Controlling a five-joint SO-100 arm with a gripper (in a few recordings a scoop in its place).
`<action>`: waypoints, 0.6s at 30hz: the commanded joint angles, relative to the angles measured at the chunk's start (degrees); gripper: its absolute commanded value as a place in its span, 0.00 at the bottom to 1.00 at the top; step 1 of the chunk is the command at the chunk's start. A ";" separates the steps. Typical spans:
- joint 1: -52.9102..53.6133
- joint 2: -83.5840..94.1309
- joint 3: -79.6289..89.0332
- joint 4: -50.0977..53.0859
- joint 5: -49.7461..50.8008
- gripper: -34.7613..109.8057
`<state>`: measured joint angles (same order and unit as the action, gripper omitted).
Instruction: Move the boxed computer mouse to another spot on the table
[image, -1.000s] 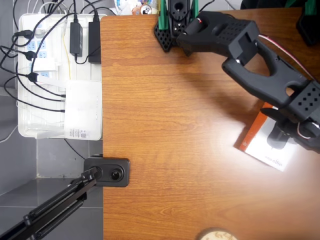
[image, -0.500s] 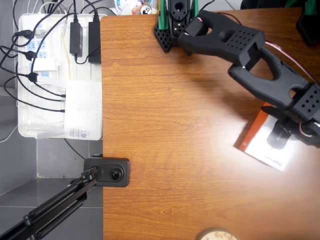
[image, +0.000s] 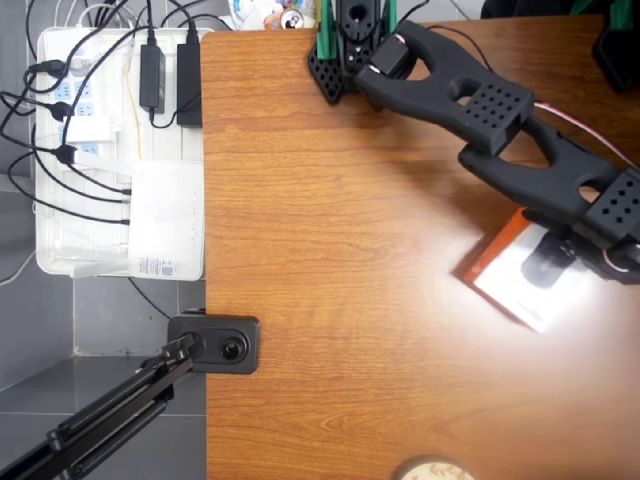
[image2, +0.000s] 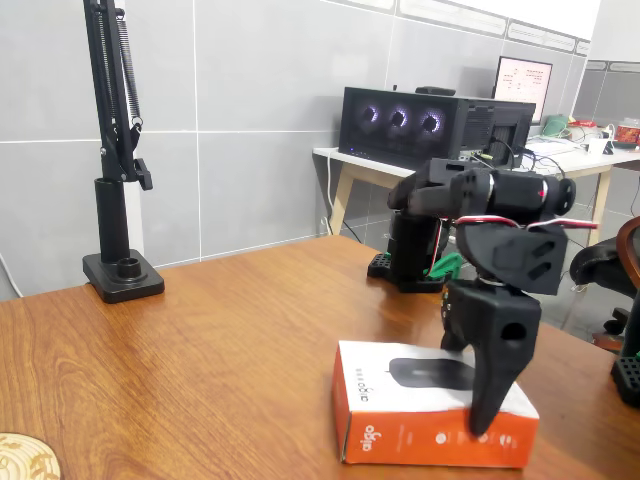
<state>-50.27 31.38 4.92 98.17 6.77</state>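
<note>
Currently, lower right of the fixed view: the gripper (image2: 478, 400) is clamping its fingers on the boxed computer mouse (image2: 420, 400), the box tilting up off the table (image2: 200, 350), apparently being lifted for relocation.

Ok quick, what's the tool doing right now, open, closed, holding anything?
The tool: closed across the boxed computer mouse, gripping it.
</note>
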 joint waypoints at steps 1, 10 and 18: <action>0.44 7.21 4.13 1.41 -1.49 0.27; 8.09 42.89 32.34 2.20 -1.58 0.25; 29.09 75.23 62.05 2.29 0.70 0.25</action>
<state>-28.39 95.80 59.33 100.55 6.94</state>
